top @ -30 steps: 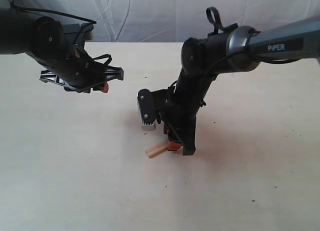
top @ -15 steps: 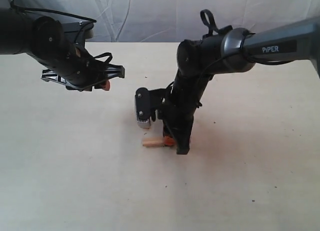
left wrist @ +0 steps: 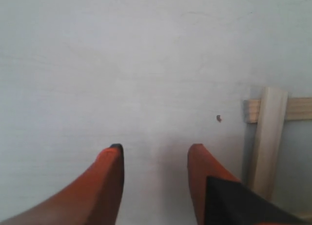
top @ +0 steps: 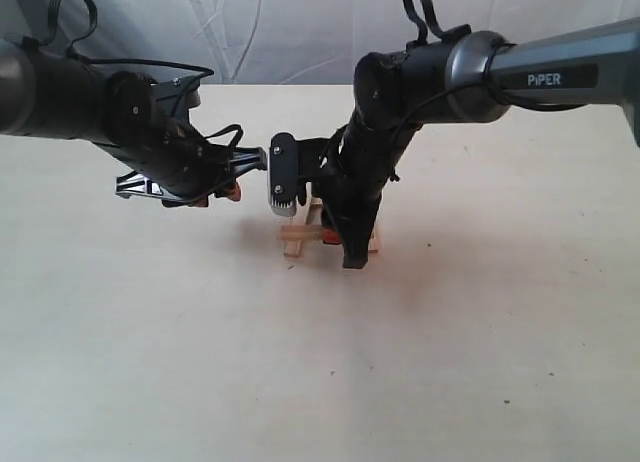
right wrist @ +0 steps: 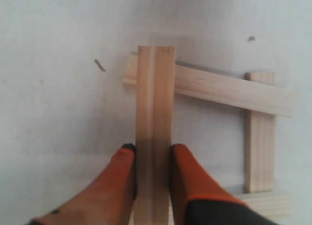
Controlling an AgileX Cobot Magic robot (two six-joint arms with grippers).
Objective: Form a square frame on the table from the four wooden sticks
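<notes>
In the right wrist view my right gripper [right wrist: 152,148] is shut on one wooden stick [right wrist: 155,98]. The stick's far end lies over the end of a second stick [right wrist: 229,92]. A third stick [right wrist: 260,152] and a fourth [right wrist: 265,204] close the other sides into a rough square frame. In the exterior view this frame [top: 300,237] lies on the table [top: 450,362] under the right gripper [top: 335,238], mostly hidden by the arm. My left gripper [top: 225,190] hovers just left of it, open and holding nothing [left wrist: 156,149]. Two sticks [left wrist: 267,137] show at the edge of its view.
A crumpled white backdrop [top: 300,32] rises behind the table's far edge. Tiny dark specks [left wrist: 219,119] dot the tabletop. Bare tabletop spreads in front of the frame and to both sides.
My right gripper has carried its stick away from the table's front and onto the other three sticks. My left arm has moved right and lower, closer to the frame.
</notes>
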